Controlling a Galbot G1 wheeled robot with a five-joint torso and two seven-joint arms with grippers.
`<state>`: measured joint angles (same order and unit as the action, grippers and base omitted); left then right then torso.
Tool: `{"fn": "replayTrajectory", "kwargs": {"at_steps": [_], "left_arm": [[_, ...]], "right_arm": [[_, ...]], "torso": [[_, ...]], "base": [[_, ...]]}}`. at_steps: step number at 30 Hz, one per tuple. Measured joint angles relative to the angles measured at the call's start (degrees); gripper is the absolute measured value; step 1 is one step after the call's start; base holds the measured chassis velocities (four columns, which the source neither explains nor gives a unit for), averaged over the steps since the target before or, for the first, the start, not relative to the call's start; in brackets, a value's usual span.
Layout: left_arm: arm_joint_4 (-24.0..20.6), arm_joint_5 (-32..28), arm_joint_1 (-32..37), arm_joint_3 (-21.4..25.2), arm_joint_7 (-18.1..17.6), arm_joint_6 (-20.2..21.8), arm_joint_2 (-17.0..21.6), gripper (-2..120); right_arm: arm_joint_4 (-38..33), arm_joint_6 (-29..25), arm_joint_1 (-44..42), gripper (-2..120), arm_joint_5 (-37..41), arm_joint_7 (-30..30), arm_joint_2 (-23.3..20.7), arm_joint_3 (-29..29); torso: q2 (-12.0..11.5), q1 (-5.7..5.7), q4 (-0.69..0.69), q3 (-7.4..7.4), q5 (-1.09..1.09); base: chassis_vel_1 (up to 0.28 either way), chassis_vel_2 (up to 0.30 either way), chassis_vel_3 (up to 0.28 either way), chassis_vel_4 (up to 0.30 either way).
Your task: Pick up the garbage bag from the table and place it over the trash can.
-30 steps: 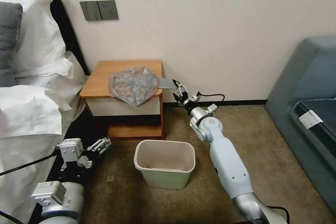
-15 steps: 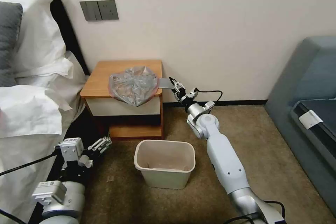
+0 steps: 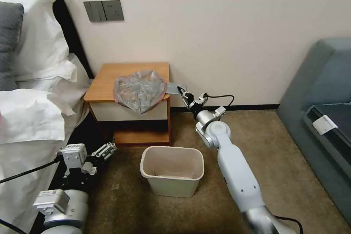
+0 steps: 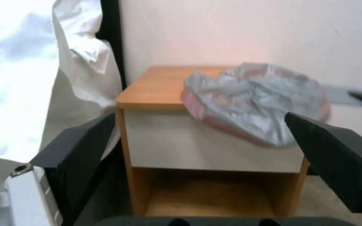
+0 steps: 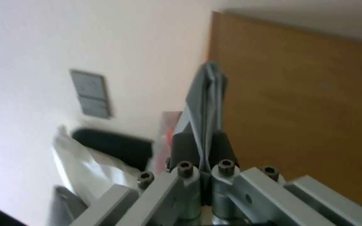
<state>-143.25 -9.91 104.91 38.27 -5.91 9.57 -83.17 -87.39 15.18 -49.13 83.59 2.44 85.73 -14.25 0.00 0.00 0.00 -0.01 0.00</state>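
The bag (image 3: 139, 89) lies crumpled on the near right part of the table (image 3: 109, 76), its lower fold drooping over the front edge and down the white drawer face; in the left wrist view (image 4: 256, 100) the same droop shows, with a pinkish rim along the hanging edge. A flat grey strip of it sticks out sideways past the table's right edge, and the right gripper (image 3: 181, 91) is at the end of that strip. The right wrist view shows that gripper's two dark pads (image 5: 183, 147) pressed together on a thin grey fold of the film, so it appears clamped on the bag's edge. The film looks very light, limp and slick, likely to stretch, slip or bunch rather than keep any shape; a pinch on the doubled edge seems the sound hold, since a single layer could slide out or tear. To get it over the can (image 3: 172, 170), which stands on the carpet just in front of the table, the mouth will probably need spreading, which one pinch alone may not do. The left gripper (image 3: 104, 152) waits low beside the bed, well apart from the bag, its fingers spread wide and holding nothing.
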Motion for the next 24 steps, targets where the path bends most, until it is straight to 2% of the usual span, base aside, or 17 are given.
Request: {"fn": "replayTrajectory", "kwargs": {"at_steps": [5,6,10,11,13,15,20,24], "left_arm": [[0.0,-0.1,-0.1,0.0,0.0,0.0,0.6,100],[0.0,-0.1,-0.1,0.0,0.0,0.0,0.6,100],[0.0,-0.2,-0.2,0.0,0.0,0.0,1.3,100],[0.0,-0.2,-0.2,0.0,0.0,0.0,1.3,100],[0.2,-0.3,-0.5,-0.1,0.0,-0.1,1.9,100],[0.5,-0.4,-0.7,-0.2,0.0,-0.1,2.1,100],[1.5,-0.8,-1.5,-0.4,0.1,-0.1,2.3,100],[1.8,-0.8,-1.7,-0.5,0.1,-0.1,2.4,100]], "right_arm": [[-11.7,-2.4,-8.1,0,-1.0,7.8,-5.0,3.2],[-11.7,-2.4,-8.1,0,-1.0,7.8,-5.0,3.2],[-21.7,-2.8,-15.3,0,-2.2,12.3,-7.5,4.1],[-21.7,-2.8,-15.3,0,-2.2,12.3,-7.5,4.1],[-26.6,-2.8,-20.6,0,-3.3,14.3,-8.3,4.8],[-28.0,-3.0,-22.7,0,-4.4,14.9,-8.5,5.3],[-31.7,-4.7,-28.9,0,-8.6,22.4,-10.3,7.7],[-32.0,-5.2,-30.4,0,-10.3,23.0,-11.7,7.8]], "torso": [[0.0,0.0,-0.01,0.0,0.01],[0.0,0.0,-0.01,0.0,0.01],[0.0,-0.01,-0.01,0.0,0.0],[0.0,-0.01,-0.01,0.0,0.0],[0.0,0.0,0.0,0.0,-0.01],[0.0,0.0,-0.01,0.0,0.0],[0.0,0.0,0.0,0.0,0.0],[0.0,0.0,0.0,0.0,0.0]], "base": [[0.0,0.0,0.0,0.0],[0.0,0.0,0.0,0.0],[0.0,0.0,0.0,0.0],[0.0,0.0,0.0,0.0],[0.0,0.0,0.0,0.0],[0.0,0.0,0.0,0.0],[0.0,0.0,0.0,0.0],[0.0,0.0,0.0,0.0]]}}
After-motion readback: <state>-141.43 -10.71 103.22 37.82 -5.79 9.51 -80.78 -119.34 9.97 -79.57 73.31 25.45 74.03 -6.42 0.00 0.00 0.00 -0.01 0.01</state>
